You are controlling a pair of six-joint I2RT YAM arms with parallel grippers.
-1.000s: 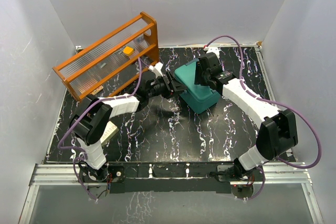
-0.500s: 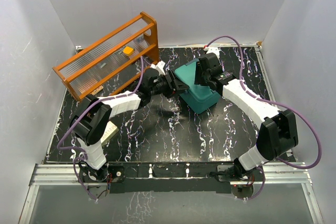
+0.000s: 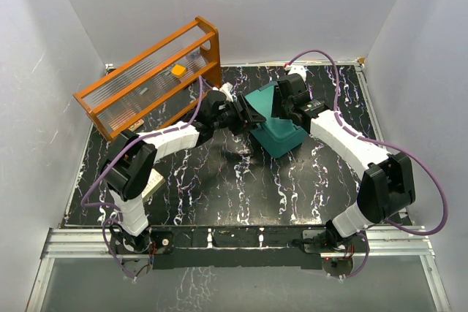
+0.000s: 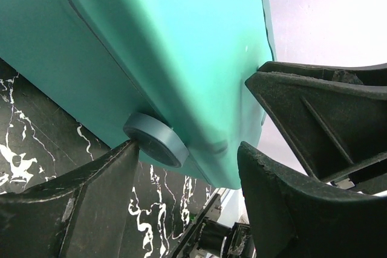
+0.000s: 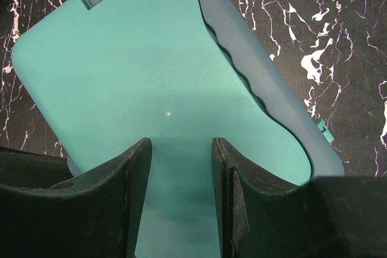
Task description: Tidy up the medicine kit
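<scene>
The medicine kit (image 3: pixel 284 135) is a teal box lying slantwise at the back middle of the black marbled table (image 3: pixel 241 188). My left gripper (image 3: pixel 247 116) is at its left end. In the left wrist view the jaws (image 4: pixel 186 149) stand open around the kit's (image 4: pixel 151 40) lower corner. One finger (image 4: pixel 91 197) touches a round blue-grey knob (image 4: pixel 156 140), and the other stands just clear. My right gripper (image 3: pixel 281 104) is over the lid, open, with nothing between its fingers (image 5: pixel 181 144). The closed lid (image 5: pixel 139 70) and blue-grey latch strip (image 5: pixel 254 77) fill that view.
An orange wooden rack (image 3: pixel 150 78) with clear ribbed panels stands tilted at the back left, a small orange piece (image 3: pixel 178 70) inside it. A pale card (image 3: pixel 153 184) lies by the left arm's elbow. White walls close in the table on three sides.
My left gripper has pushed right, up against the kit's left end, and its jaws have widened a little. The right gripper has stayed over the lid.
</scene>
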